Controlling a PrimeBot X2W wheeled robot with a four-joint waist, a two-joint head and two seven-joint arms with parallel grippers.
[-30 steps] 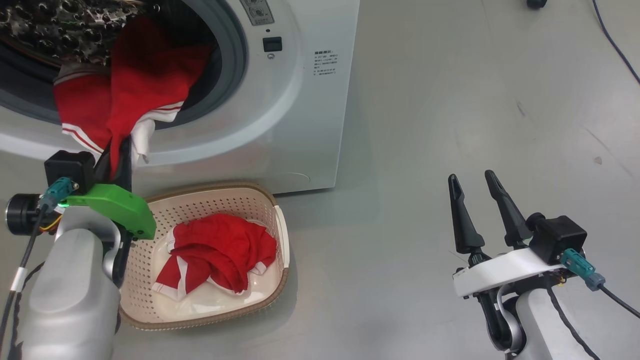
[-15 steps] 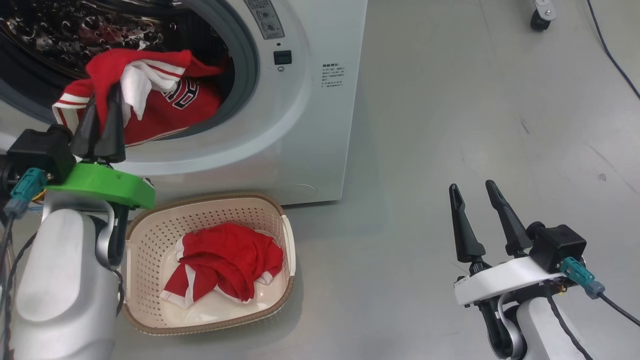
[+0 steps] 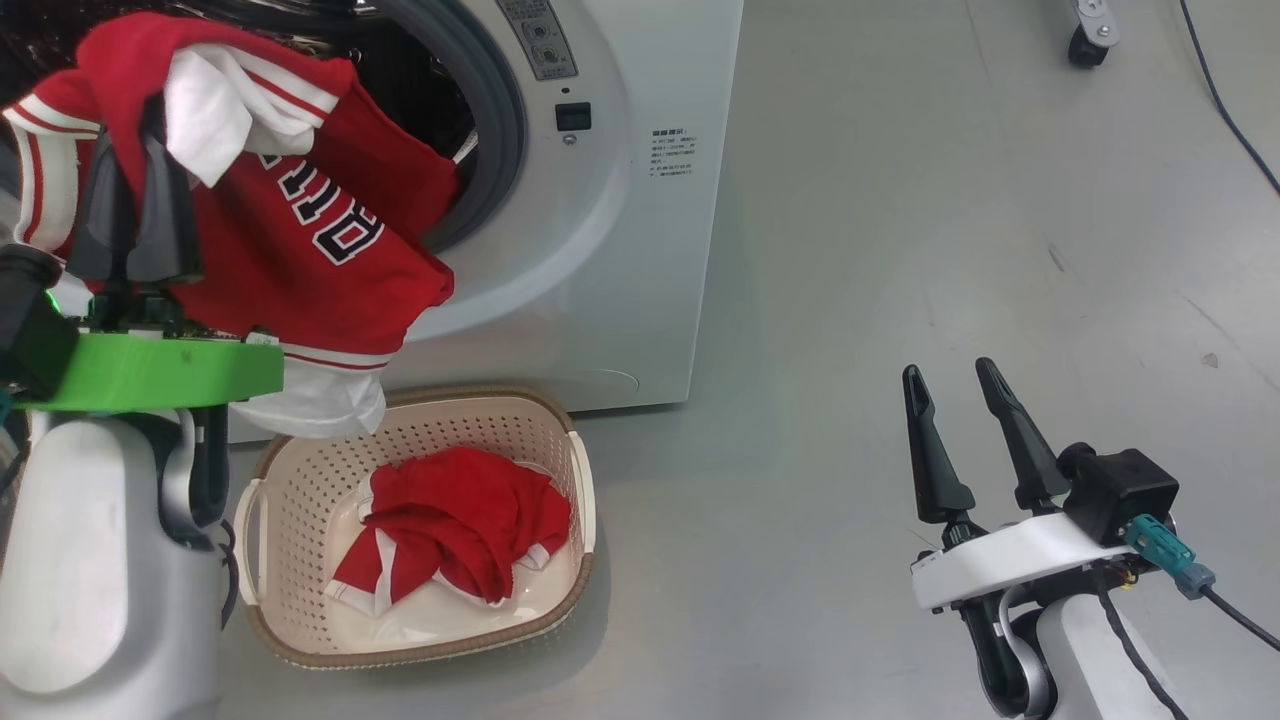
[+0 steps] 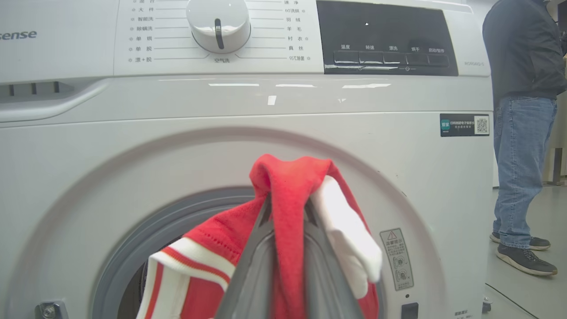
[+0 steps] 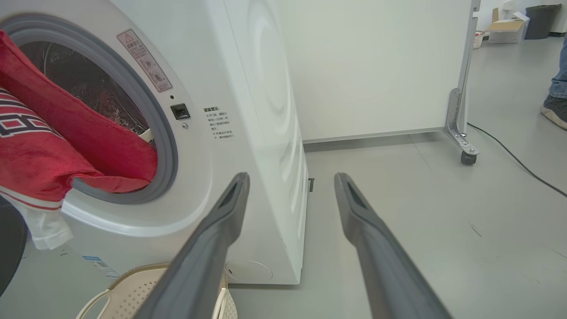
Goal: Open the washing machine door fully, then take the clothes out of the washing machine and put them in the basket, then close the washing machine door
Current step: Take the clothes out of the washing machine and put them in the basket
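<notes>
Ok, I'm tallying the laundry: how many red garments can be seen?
2. A crumpled garment lies in the basket; a numbered jersey hangs from the shut left end effector, part of it still in the drum. More may be hidden inside.

Grey floor [image 3: 880, 300] carries the washing machine [image 3: 640, 280]; the basket [image 3: 460, 430] stands just in front of it. A castor [image 3: 1083, 50] rests well apart.

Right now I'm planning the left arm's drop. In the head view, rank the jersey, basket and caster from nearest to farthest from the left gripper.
1. Jersey: clamped in the jaws of the left gripper, at the upper left.
2. Basket: on the floor, below the gripper and slightly to its right.
3. Caster: far across the floor, at the top right.
</notes>
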